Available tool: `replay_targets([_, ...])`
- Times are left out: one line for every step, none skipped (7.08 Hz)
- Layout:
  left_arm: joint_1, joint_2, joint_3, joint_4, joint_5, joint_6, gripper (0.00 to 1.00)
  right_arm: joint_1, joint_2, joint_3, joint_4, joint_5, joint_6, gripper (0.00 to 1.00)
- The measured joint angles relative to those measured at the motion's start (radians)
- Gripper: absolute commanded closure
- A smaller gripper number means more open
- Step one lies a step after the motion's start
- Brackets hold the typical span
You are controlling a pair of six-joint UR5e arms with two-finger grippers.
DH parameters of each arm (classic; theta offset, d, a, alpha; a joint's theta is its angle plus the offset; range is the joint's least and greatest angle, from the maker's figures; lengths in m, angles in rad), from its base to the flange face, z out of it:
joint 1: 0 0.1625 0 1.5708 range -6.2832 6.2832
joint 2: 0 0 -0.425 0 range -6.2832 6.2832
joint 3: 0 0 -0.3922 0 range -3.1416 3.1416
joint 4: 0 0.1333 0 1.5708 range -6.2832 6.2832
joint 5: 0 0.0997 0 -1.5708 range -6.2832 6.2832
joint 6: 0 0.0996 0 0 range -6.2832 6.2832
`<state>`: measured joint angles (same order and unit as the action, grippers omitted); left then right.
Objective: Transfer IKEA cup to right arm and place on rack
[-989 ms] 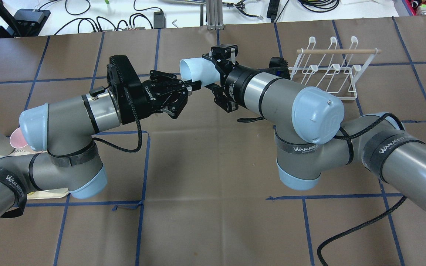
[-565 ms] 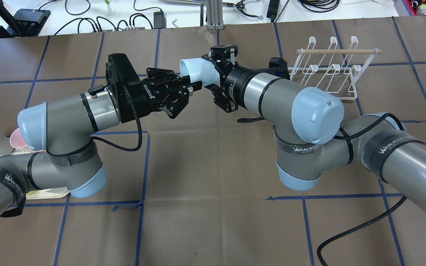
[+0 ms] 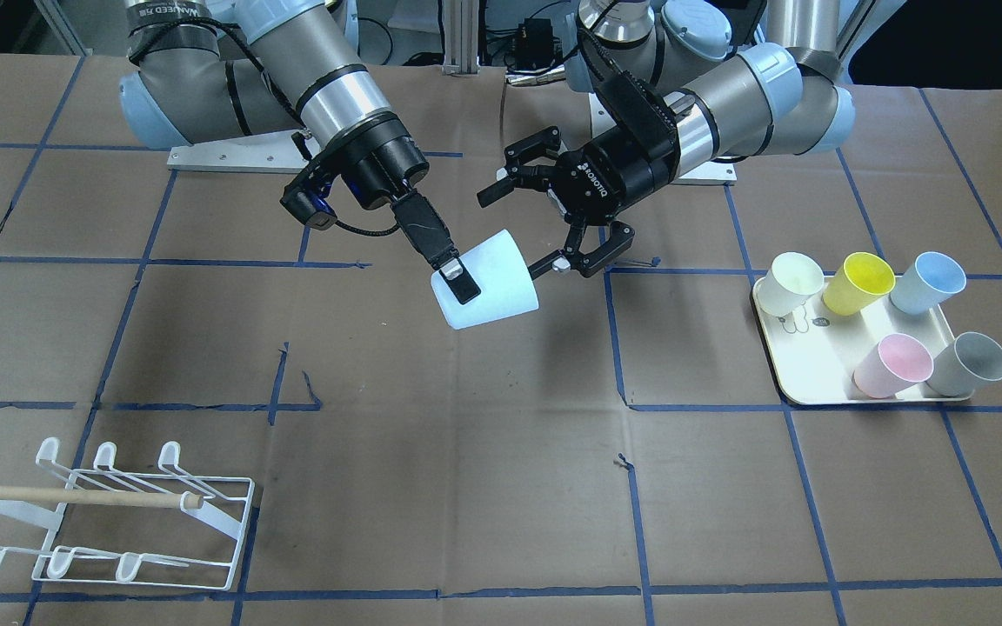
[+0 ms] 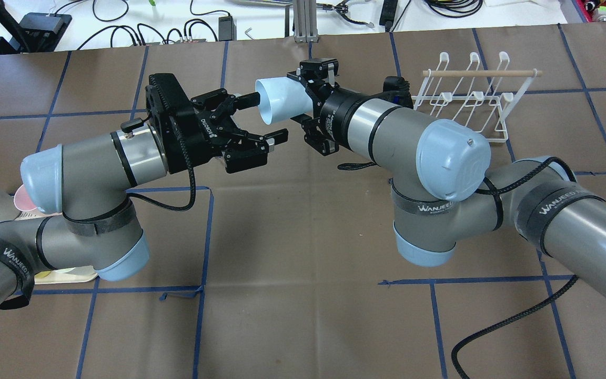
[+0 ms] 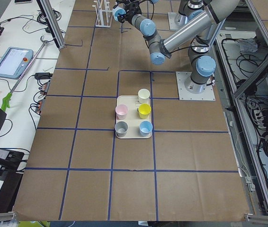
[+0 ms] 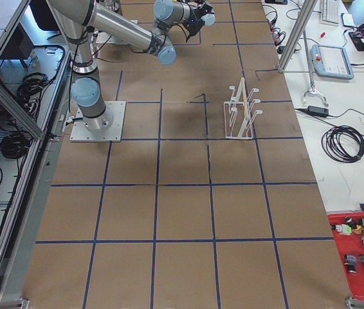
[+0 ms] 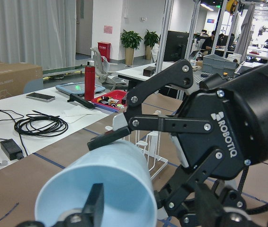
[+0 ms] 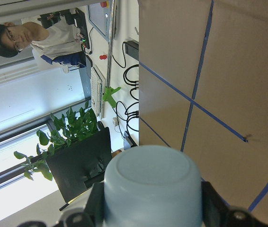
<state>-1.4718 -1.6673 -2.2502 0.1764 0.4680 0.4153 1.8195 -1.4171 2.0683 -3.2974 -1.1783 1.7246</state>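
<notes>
The light-blue IKEA cup (image 4: 282, 100) hangs on its side in mid-air, mouth toward the left arm. My right gripper (image 4: 299, 100) is shut on it, one finger (image 3: 459, 283) pressed on its wall. The right wrist view shows the cup's base (image 8: 153, 184) between the fingers. My left gripper (image 4: 267, 116) is open and empty, jaws spread wide at the cup's mouth (image 7: 96, 189); it also shows in the front view (image 3: 525, 228). The white wire rack (image 4: 466, 100) with its wooden dowel stands on the table behind the right arm, also in the front view (image 3: 110, 513).
A cream tray (image 3: 814, 396) holds several cups, among them cream (image 3: 792, 280), yellow (image 3: 858, 280) and pink (image 3: 892, 363) ones, on the left arm's side. Blue tape lines cross the brown table. Cables lie beyond the table's far edge.
My left gripper has opened and let go of the cup's rim, its jaws now spread. The cup stays in the right gripper.
</notes>
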Motion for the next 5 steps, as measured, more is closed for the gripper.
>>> replay_targets([0.027, 0.002, 0.0, 0.0, 0.003, -0.002, 0.01, -0.015, 0.013, -0.02, -0.002, -0.001, -0.032, 0.81])
replay_targets([0.08, 0.003, 0.001, -0.002, 0.002, -0.003, 0.01, -0.041, 0.03, -0.039, -0.003, -0.001, -0.112, 0.89])
replay_targets([0.144, 0.004, 0.001, -0.005, -0.002, -0.004, 0.01, -0.076, 0.043, -0.059, -0.004, -0.003, -0.215, 0.91])
replay_targets([0.199, 0.003, 0.002, -0.012, 0.0, -0.007, 0.01, -0.112, 0.05, -0.08, -0.004, -0.007, -0.314, 0.92])
replay_targets([0.228, 0.0, 0.007, -0.019, 0.015, -0.019, 0.01, -0.141, 0.057, -0.1, -0.004, -0.03, -0.402, 0.92])
